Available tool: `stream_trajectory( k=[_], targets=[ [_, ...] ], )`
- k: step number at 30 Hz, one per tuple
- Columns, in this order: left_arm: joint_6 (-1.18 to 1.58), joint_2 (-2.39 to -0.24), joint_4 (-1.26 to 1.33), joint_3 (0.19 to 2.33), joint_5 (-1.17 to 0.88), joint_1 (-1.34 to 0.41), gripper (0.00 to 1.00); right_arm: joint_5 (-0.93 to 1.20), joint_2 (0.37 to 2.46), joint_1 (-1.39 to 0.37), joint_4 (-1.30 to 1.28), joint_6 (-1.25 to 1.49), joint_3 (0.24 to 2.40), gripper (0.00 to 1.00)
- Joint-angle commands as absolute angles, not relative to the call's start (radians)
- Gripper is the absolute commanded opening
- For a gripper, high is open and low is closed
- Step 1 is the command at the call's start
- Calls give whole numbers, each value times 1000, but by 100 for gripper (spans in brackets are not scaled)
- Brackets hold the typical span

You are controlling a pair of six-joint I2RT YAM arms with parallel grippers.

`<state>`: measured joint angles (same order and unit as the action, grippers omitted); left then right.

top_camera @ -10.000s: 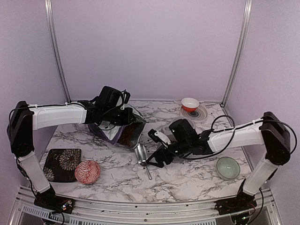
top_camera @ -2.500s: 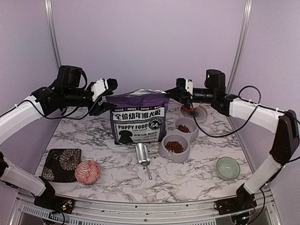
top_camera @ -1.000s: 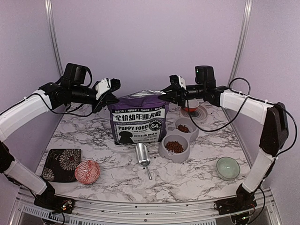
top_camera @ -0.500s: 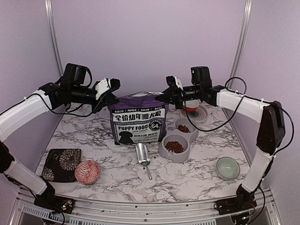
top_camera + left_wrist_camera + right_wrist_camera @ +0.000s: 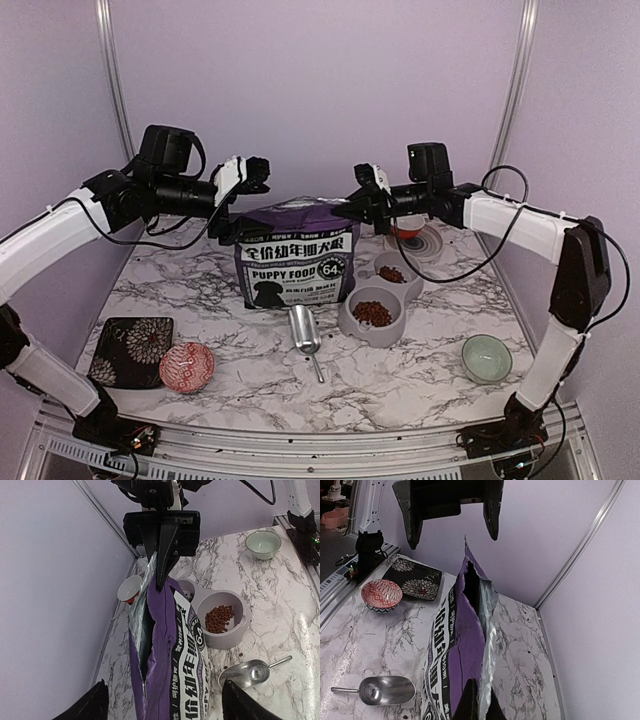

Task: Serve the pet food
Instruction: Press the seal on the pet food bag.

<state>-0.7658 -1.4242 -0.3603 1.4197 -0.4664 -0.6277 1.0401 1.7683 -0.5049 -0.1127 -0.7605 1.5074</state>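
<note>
Pinching the bag (image 5: 295,265) by its top right corner, we are clamping our right gripper (image 5: 347,208) tight on the torn foil edge. We are hovering our left gripper (image 5: 452,539) at the opposite top corner, jaws spread wide on either side of the edge and not gripping it. The bag is standing upright, its mouth gaping. The kibble (image 5: 372,313) is sitting in both bowls of the feeder (image 5: 362,336), just right of the bag, and a scoop (image 5: 303,328) is lying in front of the bag

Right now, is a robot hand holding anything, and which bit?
The right gripper pinches the purple bag by one top corner. The left gripper is open, holding nothing.
</note>
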Motion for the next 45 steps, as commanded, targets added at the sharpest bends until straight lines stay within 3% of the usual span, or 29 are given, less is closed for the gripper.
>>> stream_trajectory(
  k=[1, 15, 27, 37, 40, 42, 45],
  targets=[
    [-746, -1457, -344, 1492, -465, -664, 79, 1034, 1708, -532, -112, -774, 1479, 0],
    [-744, -1648, -420, 1663, -486, -773, 72, 1019, 1614, -569, -85, -776, 1377, 0],
    [-795, -1708, -442, 1672, -352, -833, 52, 1028, 1569, -573, -34, -745, 1320, 0],
    [-818, -1746, -450, 1680, -224, -871, 25, 1038, 1569, -573, -29, -735, 1314, 0],
    [-824, -1755, -449, 1686, -191, -877, 14, 1040, 1568, -572, -29, -737, 1313, 0],
    [-819, -1761, -450, 1697, -163, -879, 0, 1042, 1567, -573, -30, -738, 1312, 0],
    [-802, -1764, -449, 1710, -114, -882, 0, 1043, 1566, -572, -34, -743, 1311, 0]
  ],
)
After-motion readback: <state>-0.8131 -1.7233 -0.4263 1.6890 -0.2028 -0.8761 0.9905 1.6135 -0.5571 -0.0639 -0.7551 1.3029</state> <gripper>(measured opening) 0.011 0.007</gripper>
